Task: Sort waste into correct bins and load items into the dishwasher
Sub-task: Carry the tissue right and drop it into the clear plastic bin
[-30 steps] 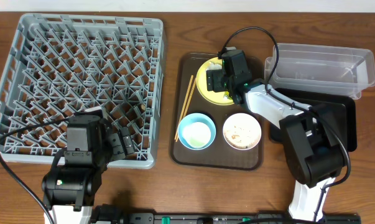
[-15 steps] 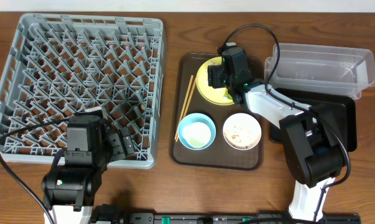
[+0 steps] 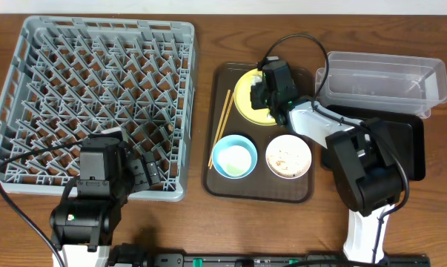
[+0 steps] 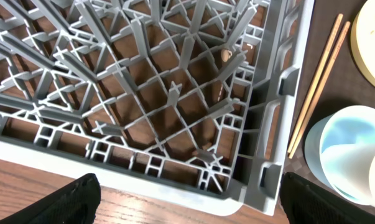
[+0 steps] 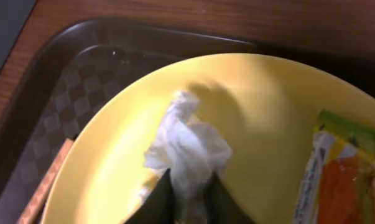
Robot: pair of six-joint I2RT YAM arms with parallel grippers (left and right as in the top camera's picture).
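1. Overhead view
   - The dish rack (image 3: 104,26), at the left end of the bench, holds no dishes.
   - The yellow plate (image 3: 245,93), light blue bowl (image 3: 233,157), white bowl (image 3: 288,156) with its pale crumbs, and chopsticks (image 3: 222,126) all lie on the brown serving tray (image 3: 216,182) at mid-bench.
   - The clear tub (image 3: 379,58), at the far right corner, shows nothing inside.
   - The black tray (image 3: 410,148) beside it is partly hidden by the right arm.
   - The right hand (image 3: 262,95) is over the plate. The left hand (image 3: 153,174) is at the rack's near edge.
2. Left wrist view
   - The left hand's fingers (image 4: 69,199) stand wide apart with nothing between them, above the rack's near right corner.
3. Right wrist view
   - The right hand is closed on the lower part of the crumpled white tissue (image 5: 187,146), which rests on the plate.
   - The snack wrapper (image 5: 342,168) lies on the plate nearby.
   - We judge that no waste is binned yet and that this is the first pick. Left to do: bin the tissue, wrapper and crumbs, then load every dish.
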